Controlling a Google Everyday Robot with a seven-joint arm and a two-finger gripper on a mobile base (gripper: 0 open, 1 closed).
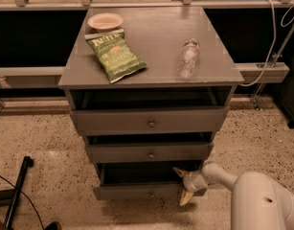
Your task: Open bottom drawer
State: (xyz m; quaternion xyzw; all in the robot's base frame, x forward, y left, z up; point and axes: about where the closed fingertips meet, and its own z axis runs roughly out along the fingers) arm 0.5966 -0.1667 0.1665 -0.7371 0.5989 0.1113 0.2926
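Camera view: pincer (182,185) spread open, fingers straddling the right end of the bottom drawer (132,192) front, which is ajar; chip bag (117,56) on worktop (153,37) reads "Kettle".

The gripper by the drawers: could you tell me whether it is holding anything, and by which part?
Nothing looks clamped. The gripper sits open astride the bottom drawer at its front's right end, one finger behind the panel, one before it.
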